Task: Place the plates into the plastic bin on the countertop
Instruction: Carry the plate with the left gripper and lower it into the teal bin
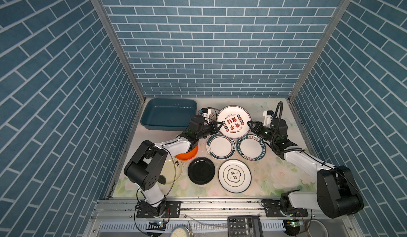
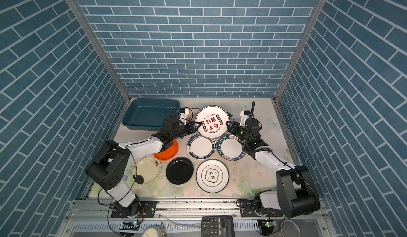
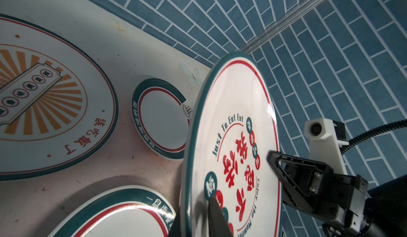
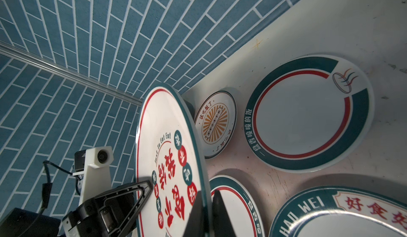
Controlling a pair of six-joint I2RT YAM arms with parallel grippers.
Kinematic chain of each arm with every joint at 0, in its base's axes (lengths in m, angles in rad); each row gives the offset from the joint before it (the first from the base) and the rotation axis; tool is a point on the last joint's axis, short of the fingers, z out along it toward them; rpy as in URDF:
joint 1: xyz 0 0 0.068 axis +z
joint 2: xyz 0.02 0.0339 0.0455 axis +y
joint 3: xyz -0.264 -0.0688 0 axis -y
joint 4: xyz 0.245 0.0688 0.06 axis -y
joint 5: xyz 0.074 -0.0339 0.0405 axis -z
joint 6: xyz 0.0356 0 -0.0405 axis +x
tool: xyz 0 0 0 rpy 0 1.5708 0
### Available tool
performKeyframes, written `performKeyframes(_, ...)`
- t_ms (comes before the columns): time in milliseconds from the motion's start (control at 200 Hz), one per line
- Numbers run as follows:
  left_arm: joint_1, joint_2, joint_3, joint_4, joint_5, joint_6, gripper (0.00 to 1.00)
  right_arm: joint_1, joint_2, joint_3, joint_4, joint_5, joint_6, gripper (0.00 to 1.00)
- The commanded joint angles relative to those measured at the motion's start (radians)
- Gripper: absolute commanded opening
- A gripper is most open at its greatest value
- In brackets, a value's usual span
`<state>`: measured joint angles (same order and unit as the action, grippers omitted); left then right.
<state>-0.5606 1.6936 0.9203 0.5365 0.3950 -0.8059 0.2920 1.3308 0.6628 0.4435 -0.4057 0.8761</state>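
Observation:
A large white plate with red lettering (image 1: pixel 234 121) (image 2: pixel 212 121) hangs tilted above the countertop (image 1: pixel 279 172), held at its right rim. My left gripper (image 1: pixel 221 124) (image 3: pixel 193 211) is closing on its left rim and my right gripper (image 1: pixel 248 123) (image 4: pixel 208 194) is shut on its right rim. The teal plastic bin (image 1: pixel 167 114) (image 2: pixel 150 114) stands empty at the back left. Flat on the countertop lie two teal-rimmed plates (image 1: pixel 220 146) (image 1: pixel 251 147), a white emblem plate (image 1: pixel 234 175), a black plate (image 1: pixel 201 170), an orange plate (image 1: pixel 188 155) and a cream plate (image 1: pixel 171 169). A sunburst plate (image 3: pixel 44 97) and another teal-rimmed plate (image 3: pixel 163 119) lie beneath.
The left arm's forearm (image 1: pixel 174 144) crosses over the orange plate. Tiled walls enclose the back and sides. In front of the grey rail (image 1: pixel 220 205) sit a calculator (image 1: pixel 244 226), a dial-faced disc (image 1: pixel 180 231) and a metal bowl (image 1: pixel 317 228).

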Motion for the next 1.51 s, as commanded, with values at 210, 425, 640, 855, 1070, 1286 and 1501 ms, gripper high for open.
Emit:
performKeyframes(210, 0.020, -0.001, 0.028, -0.037, -0.017, 0.014, 0.00, 0.013, 0.021, 0.041, 0.069, -0.044, 0.022, 0.53)
performKeyframes(425, 0.062, -0.058, 0.057, -0.137, -0.064, 0.072, 0.00, 0.014, 0.009, 0.037, 0.046, -0.037, 0.004, 0.75)
performKeyframes(640, 0.130, -0.136, 0.089, -0.266, -0.133, 0.132, 0.00, 0.014, -0.019, 0.023, 0.010, -0.018, -0.025, 0.82)
performKeyframes(855, 0.263, -0.248, 0.146, -0.465, -0.279, 0.203, 0.00, 0.014, -0.056, -0.001, -0.033, 0.002, -0.056, 0.84)
performKeyframes(1070, 0.406, -0.270, 0.175, -0.537, -0.393, 0.205, 0.00, 0.013, -0.076, -0.026, -0.031, 0.018, -0.066, 0.84)
performKeyframes(1286, 0.473, -0.207, 0.243, -0.636, -0.489, 0.243, 0.00, 0.015, -0.116, -0.023, -0.118, 0.031, -0.117, 0.83)
performKeyframes(1501, 0.530, -0.141, 0.269, -0.657, -0.537, 0.262, 0.00, 0.014, -0.147, -0.015, -0.187, 0.023, -0.141, 0.83)
